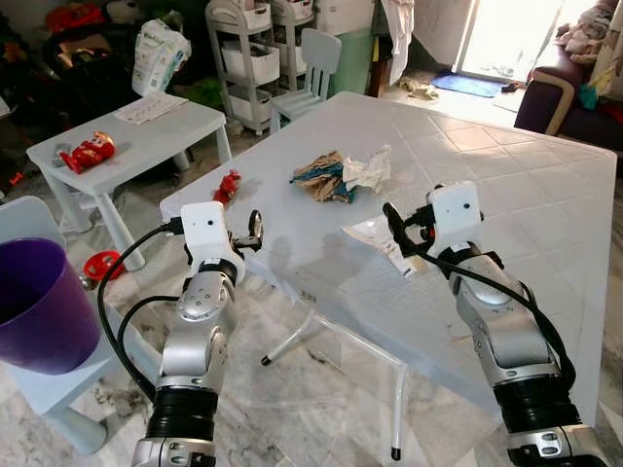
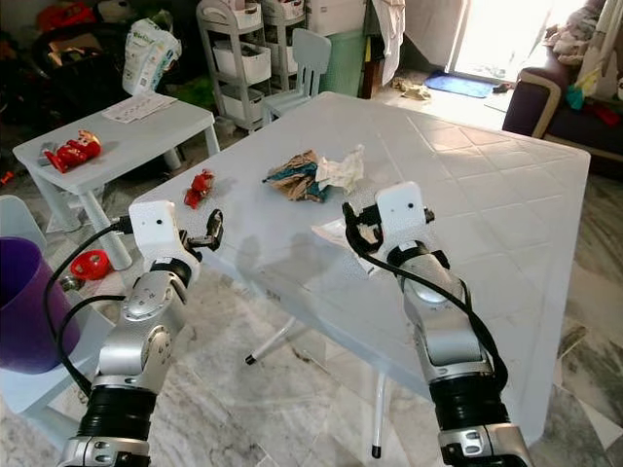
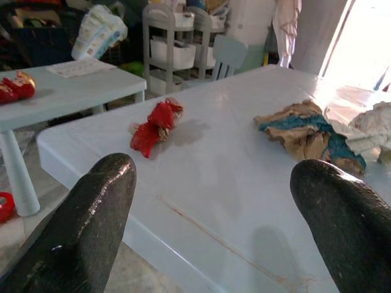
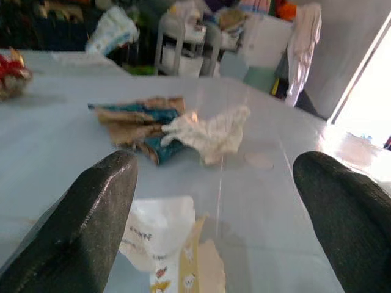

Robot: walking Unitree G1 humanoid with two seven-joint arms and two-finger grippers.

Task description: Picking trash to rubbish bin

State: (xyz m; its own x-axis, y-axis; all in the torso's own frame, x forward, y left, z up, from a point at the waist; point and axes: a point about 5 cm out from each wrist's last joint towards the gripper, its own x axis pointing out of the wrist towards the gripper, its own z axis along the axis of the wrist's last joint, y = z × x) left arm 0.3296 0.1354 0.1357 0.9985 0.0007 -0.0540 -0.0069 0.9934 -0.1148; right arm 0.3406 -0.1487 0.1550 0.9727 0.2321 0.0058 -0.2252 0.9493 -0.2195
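right gripper [image 1: 397,238], fingers apart over the flat wrapper [image 1: 375,234]; thin plastic on the table [image 1: 545,195] may slide away.

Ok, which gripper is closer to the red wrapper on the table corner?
Left. The left gripper hovers at the table's edge just beside the red wrapper. The right gripper is farther along the table, over the flat white wrapper.

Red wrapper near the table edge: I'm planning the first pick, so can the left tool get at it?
Probably yes: the left tool is open, facing the red wrapper, with bare table between.
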